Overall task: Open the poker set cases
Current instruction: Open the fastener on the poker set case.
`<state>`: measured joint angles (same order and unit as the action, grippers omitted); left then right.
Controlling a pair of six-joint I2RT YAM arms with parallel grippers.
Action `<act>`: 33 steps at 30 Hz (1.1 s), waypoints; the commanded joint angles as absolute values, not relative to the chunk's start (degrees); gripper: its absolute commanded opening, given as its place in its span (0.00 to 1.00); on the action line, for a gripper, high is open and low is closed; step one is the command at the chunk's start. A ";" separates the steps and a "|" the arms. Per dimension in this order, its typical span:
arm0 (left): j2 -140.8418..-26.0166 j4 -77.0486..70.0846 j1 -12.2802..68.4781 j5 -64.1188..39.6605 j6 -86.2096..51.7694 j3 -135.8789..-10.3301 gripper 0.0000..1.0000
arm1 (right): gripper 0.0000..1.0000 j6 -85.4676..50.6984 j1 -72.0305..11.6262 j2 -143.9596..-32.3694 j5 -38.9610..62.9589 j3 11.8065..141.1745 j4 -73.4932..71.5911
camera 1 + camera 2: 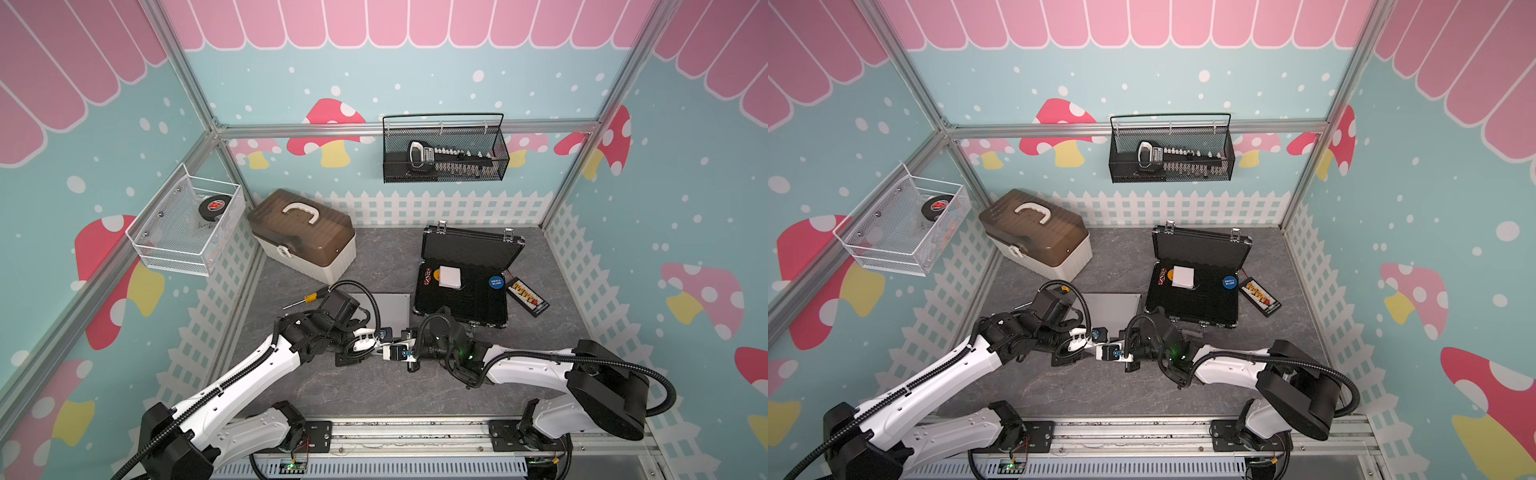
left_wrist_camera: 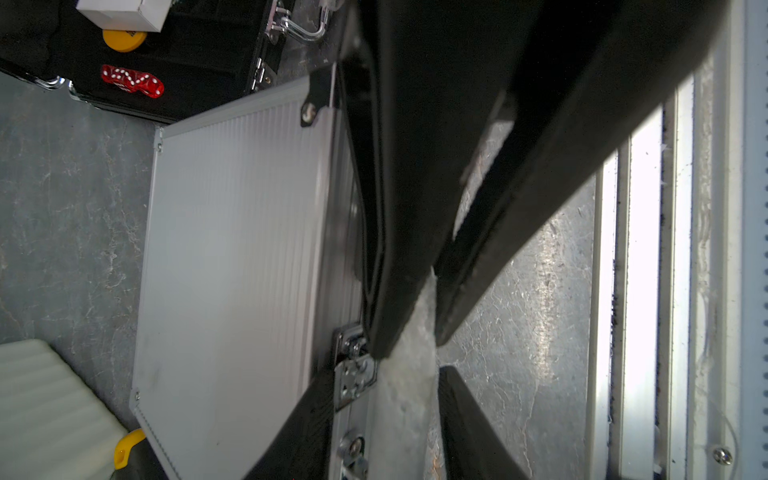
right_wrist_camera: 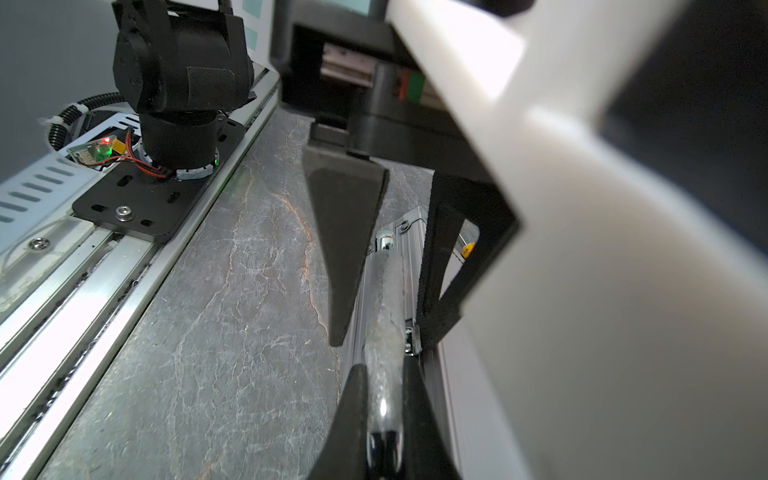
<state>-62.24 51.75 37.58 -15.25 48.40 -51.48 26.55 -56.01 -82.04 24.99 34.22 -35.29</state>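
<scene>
Left wrist: left gripper (image 2: 386,374) fingers apart, straddling handle (image 2: 353,374) on front edge of silver case (image 2: 232,270); lid down. Advice: catch latch tab, flip it outward, avoid shoving case.
Right wrist: right gripper (image 3: 384,368) clamped on handle (image 3: 384,291); firm hold should steady case.
Both top views: silver case mid-table; black case (image 1: 469,245) far right, lid up, holding white box (image 1: 450,277), red dice (image 1: 427,276), blue disc (image 1: 495,282).
</scene>
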 commanded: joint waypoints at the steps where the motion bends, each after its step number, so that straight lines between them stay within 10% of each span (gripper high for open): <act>1: -63.41 59.94 38.76 -20.71 51.54 -50.54 0.33 | 0.00 26.46 -55.77 -80.75 23.56 36.56 -48.16; 14: -63.08 59.93 38.76 -21.71 51.73 -50.19 0.18 | 0.00 26.54 -55.72 -81.03 23.30 36.55 -48.15; 26: -57.95 55.72 38.76 -22.22 51.50 -49.40 0.60 | 0.00 26.55 -55.75 -81.51 23.88 36.21 -48.10; 28: -56.68 55.60 38.80 -22.58 51.23 -49.01 0.91 | 0.00 26.66 -55.78 -81.95 24.13 35.88 -48.03; 33: -54.07 55.49 38.71 -23.68 50.90 -48.45 0.93 | 0.00 27.10 -55.90 -82.87 25.21 34.49 -48.14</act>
<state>-55.53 53.34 37.52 -20.01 44.38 -49.47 30.37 -56.62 -82.48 25.21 34.04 -41.89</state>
